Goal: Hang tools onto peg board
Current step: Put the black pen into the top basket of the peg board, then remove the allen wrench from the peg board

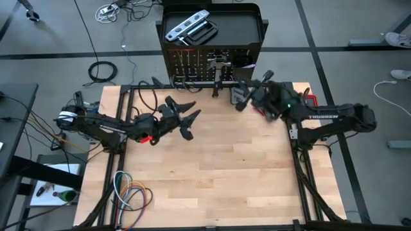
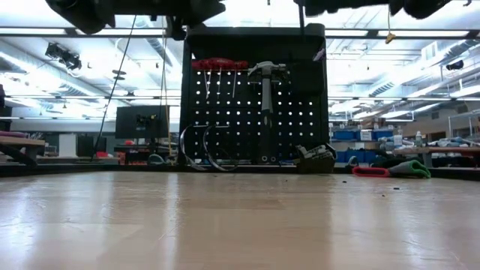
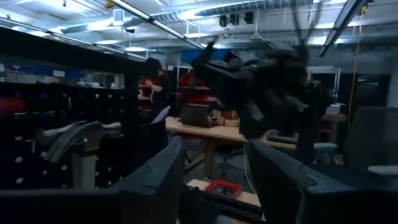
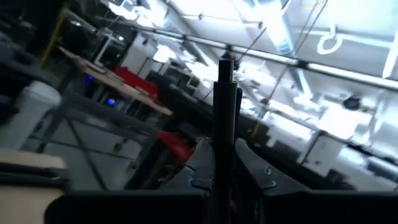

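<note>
Tools are mostly at the table's far edge: from above, the large black perforated metal peg board point(image 1: 212, 64) stands against the middle of that edge, with a silver level point(image 1: 186, 27) lying in the black tray on top of its stand. The left gripper point(image 1: 186, 122) hangs over the table's left half, near the far edge, its jaws apart and empty. The right gripper point(image 1: 247, 96) is at the far edge just in front of the board's right part, its jaws clamped on a slim dark rod-like tool, probably a screwdriver point(image 4: 224, 118). A bundle of coiled coloured cables point(image 1: 131, 192) lies at the near left corner. At table height, the peg board already carries a row of red-handled tools with thin shafts at its upper left and a steel hammer point(image 2: 265, 82) hanging head-up at its middle, while a small black box point(image 2: 315, 159) sits at its foot on the right. The left wrist view shows that arm's own two dark fingers point(image 3: 155, 180) spread, with the hammer's head and the other arm beyond. The right wrist view shows the dark shaft rising straight between closed fingers. The step in hand looks like bringing this tool to the board; next it needs lining up with a free hook or hole and a gentle release.
</note>
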Available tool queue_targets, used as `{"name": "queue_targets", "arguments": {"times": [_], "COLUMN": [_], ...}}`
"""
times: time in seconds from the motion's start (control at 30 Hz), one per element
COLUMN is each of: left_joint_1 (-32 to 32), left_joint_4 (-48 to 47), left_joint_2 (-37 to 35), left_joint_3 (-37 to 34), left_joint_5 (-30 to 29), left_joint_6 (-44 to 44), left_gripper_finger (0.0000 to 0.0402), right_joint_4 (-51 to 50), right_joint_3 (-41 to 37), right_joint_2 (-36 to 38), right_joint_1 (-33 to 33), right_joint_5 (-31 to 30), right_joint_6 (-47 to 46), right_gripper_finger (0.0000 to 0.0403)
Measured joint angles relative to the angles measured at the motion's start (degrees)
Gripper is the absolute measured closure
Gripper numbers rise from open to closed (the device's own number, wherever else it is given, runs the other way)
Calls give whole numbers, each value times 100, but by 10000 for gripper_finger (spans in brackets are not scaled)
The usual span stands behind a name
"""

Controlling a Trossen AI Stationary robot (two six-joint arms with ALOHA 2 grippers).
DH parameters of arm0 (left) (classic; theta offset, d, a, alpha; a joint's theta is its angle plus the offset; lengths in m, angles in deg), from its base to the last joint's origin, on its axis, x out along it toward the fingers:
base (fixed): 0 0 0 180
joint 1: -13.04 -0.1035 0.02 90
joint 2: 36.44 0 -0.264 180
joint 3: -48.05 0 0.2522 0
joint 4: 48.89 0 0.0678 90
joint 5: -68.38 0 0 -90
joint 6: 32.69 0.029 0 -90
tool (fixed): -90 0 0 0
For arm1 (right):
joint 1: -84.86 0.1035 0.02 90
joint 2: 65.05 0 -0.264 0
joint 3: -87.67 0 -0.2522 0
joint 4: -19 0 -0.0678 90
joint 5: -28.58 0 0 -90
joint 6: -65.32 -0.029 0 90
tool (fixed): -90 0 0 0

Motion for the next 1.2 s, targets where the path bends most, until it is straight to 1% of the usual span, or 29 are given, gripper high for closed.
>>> {"name": "queue_targets", "arguments": {"times": [0.17,0.27,0.33,0.4,0.47,0.6,0.77,0.83,0.9,0.97,1.07,1.17,1.2], "left_joint_1": [-53,-107,-155,-204,-246,-285,-283,-283,-283,-283,-283,-283,-281], "left_joint_4": [-331,-383,-363,-339,-362,-381,-435,-438,-435,-438,-446,-509,-651], "left_joint_2": [2,2,2,2,2,2,2,2,2,2,2,2,-4], "left_joint_3": [0,0,0,0,0,0,-2,-2,-2,-2,-2,1,31], "left_joint_5": [22,22,32,69,67,91,373,405,405,413,591,630,630], "left_joint_6": [63,151,156,158,149,96,7,-6,-6,-6,-8,-8,-10], "left_gripper_finger": [223,223,223,223,223,224,224,224,224,224,224,224,224], "right_joint_4": [113,118,144,120,-44,-557,-782,-746,-730,-763,-762,-770,-825], "right_joint_3": [0,0,2,2,2,2,2,2,19,85,159,220,228], "right_joint_2": [-67,-171,-276,-429,-573,-725,-520,-324,-109,124,531,942,1074], "right_joint_1": [-1031,-1605,-1933,-2190,-2401,-2627,-2564,-2455,-2321,-2150,-1765,-1110,-838], "right_joint_5": [965,1263,1496,1569,1478,1595,1608,1599,1468,1330,1297,1282,1192], "right_joint_6": [-31,-206,-450,-842,-1324,-1805,-2000,-1923,-1761,-1621,-1496,-1552,-1635], "right_gripper_finger": [365,365,365,362,342,273,193,169,154,145,141,144,146]}}
